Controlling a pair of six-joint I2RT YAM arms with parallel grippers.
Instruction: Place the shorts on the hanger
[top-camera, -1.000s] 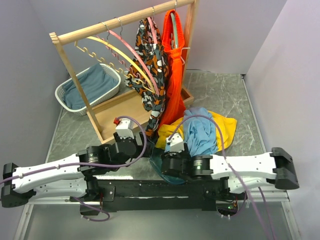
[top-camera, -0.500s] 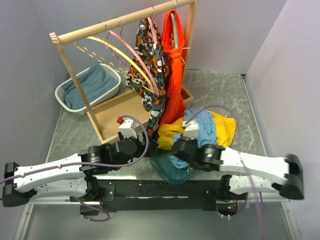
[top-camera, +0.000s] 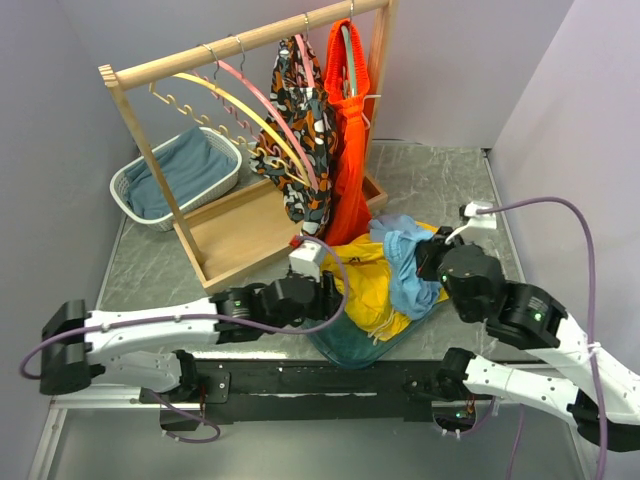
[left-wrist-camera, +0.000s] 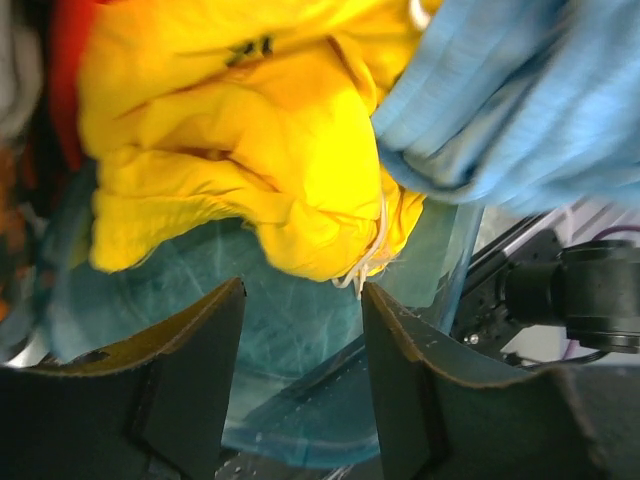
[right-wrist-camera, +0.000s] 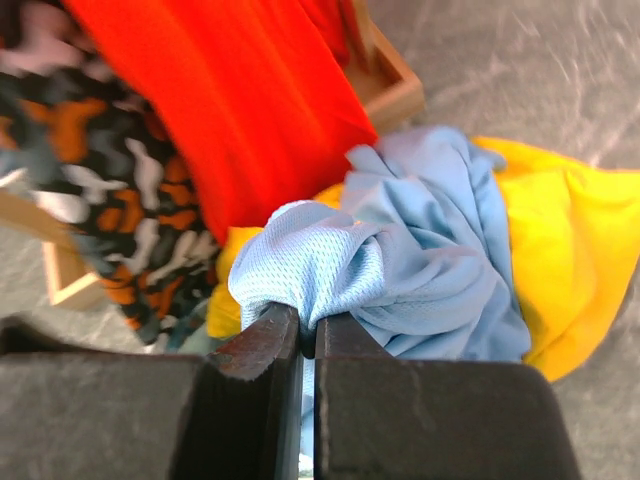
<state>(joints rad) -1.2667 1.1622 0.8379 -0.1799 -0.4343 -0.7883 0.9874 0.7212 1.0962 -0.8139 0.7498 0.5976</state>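
The light blue shorts (top-camera: 404, 268) lie bunched on a yellow garment (top-camera: 368, 292) right of the rack. My right gripper (top-camera: 432, 258) is shut on a raised fold of the shorts (right-wrist-camera: 420, 250), which bulges just past the right gripper (right-wrist-camera: 308, 322). My left gripper (top-camera: 330, 288) hovers open over a dark teal tub (left-wrist-camera: 290, 320); the yellow garment (left-wrist-camera: 250, 150) and the shorts (left-wrist-camera: 520, 90) lie beyond the left gripper (left-wrist-camera: 300, 295), with nothing between its fingers. The pink hanger (top-camera: 262, 108) hangs on the wooden rail, bare, beside a yellow hanger (top-camera: 228, 98).
A patterned garment (top-camera: 300, 130) and an orange one (top-camera: 350, 150) hang on the rack, above its wooden base tray (top-camera: 235, 232). A white basket (top-camera: 135, 208) with a blue-grey cloth stands at back left. The teal tub (top-camera: 345, 348) lies at the table's near edge.
My right gripper closed on the shorts and its arm swung right, pulling the fold up. My left arm moved right to the yellow garment and its jaws narrowed.
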